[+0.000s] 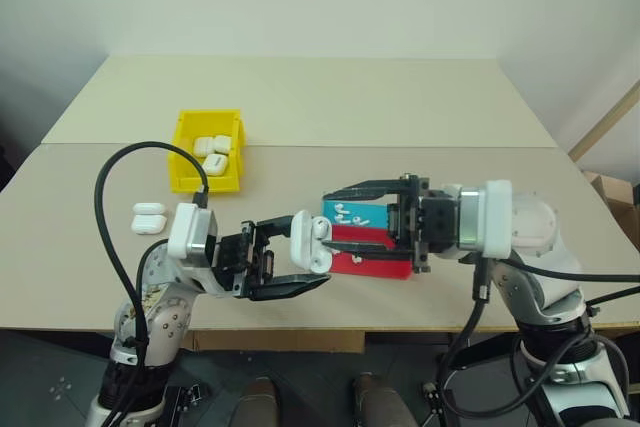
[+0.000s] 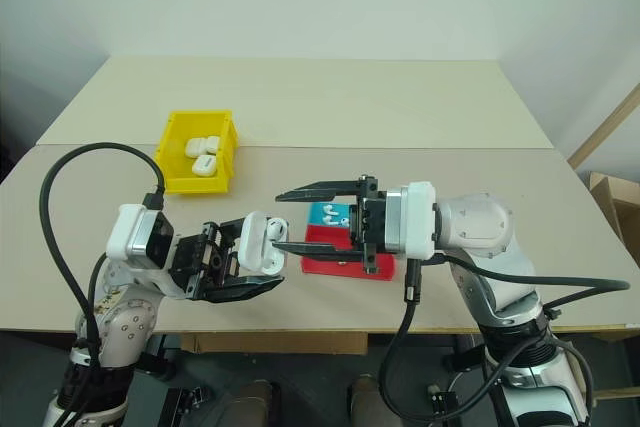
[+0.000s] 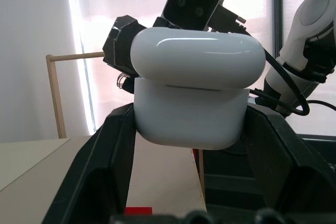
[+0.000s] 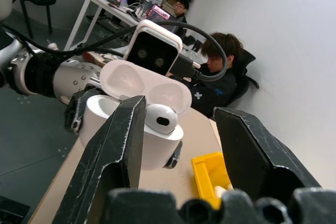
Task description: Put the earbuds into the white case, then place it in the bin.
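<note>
head views: left gripper (image 1: 296,259) clamps the white case (image 1: 309,242) off the bench (image 1: 400,107), lid swung open toward the right arm, probably so the right one can load it. Right gripper (image 1: 330,218) level, facing it, fingers apart, nothing between them; lower fingertip at the case mouth.
tray: flat red-and-blue tray (image 1: 395,263) under the right gripper, spare earbuds (image 1: 350,215) on the blue half.
bin: yellow bin (image 1: 183,154), well apart to the left, some closed cases already in it; one more case (image 1: 149,218) on the bench just below it.
left wrist: glossy rounded case (image 3: 191,95) wedged between both black fingers (image 3: 100,171), pinched at the body so the hinge stays free.
right wrist: fingers (image 4: 113,156) spread either side of the open case (image 4: 134,124); one earbud (image 4: 161,118) sits in its mouth, head up, looks not fully seated. Smooth hard plastic, likely slippery.
judgement: loading step, lid not yet shut.
</note>
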You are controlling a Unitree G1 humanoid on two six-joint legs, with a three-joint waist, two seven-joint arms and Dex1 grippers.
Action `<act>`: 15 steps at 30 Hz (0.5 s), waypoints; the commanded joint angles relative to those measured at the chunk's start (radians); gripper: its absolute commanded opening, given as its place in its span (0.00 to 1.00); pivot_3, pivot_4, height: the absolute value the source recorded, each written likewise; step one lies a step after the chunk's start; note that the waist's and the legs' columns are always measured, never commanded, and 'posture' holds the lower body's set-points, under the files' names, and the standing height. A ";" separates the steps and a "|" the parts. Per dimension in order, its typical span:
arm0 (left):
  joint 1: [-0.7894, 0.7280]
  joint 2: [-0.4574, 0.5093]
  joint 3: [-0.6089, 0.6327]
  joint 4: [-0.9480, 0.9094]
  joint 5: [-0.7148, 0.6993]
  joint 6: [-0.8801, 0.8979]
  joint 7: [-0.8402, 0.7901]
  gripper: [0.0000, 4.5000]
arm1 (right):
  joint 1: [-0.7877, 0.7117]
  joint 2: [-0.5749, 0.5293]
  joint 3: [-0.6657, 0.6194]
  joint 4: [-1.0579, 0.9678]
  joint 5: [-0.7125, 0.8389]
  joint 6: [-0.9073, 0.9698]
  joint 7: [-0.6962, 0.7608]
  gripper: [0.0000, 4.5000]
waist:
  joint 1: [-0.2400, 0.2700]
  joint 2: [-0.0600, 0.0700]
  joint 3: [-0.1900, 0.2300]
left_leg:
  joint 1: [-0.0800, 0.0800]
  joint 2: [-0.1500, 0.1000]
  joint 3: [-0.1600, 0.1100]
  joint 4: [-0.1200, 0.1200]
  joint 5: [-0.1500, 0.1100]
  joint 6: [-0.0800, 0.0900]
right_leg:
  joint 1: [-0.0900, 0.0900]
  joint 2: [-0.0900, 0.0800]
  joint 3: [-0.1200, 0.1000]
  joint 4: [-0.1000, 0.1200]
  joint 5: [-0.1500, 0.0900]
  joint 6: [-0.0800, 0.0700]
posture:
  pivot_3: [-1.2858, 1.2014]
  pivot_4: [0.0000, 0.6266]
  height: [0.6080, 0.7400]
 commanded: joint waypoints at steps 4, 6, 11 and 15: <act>-0.017 0.003 0.020 -0.005 -0.019 -0.027 -0.012 0.62 | -0.004 -0.021 -0.029 -0.030 0.042 0.025 0.004 0.58 | 0.000 0.000 0.000 | 0.000 0.000 0.000 0.000 0.000 0.000 | 0.000 0.000 0.000 0.000 0.000 0.000 | 0.52 0.24 1.00; -0.011 0.013 0.031 0.001 -0.019 -0.030 -0.022 0.62 | -0.016 -0.037 -0.063 -0.027 0.064 0.056 -0.019 0.58 | 0.000 0.000 0.000 | 0.000 0.000 0.000 0.000 0.000 0.000 | 0.000 0.000 0.000 0.000 0.000 0.000 | 0.52 0.24 1.00; 0.041 0.088 0.085 0.000 -0.021 -0.016 -0.049 0.62 | -0.072 -0.182 -0.122 -0.013 0.049 0.242 -0.081 0.58 | 0.000 0.000 0.000 | 0.000 0.000 0.000 0.000 0.000 0.000 | 0.000 0.000 0.000 0.000 0.000 0.000 | 0.52 0.24 1.00; 0.099 0.186 0.154 0.027 -0.031 -0.021 -0.127 0.62 | -0.152 -0.290 -0.080 0.028 -0.002 0.377 -0.082 0.58 | -0.003 0.000 0.000 | 0.000 0.000 0.001 -0.001 0.000 0.000 | -0.002 0.000 0.001 0.000 0.000 -0.001 | 0.52 0.24 1.00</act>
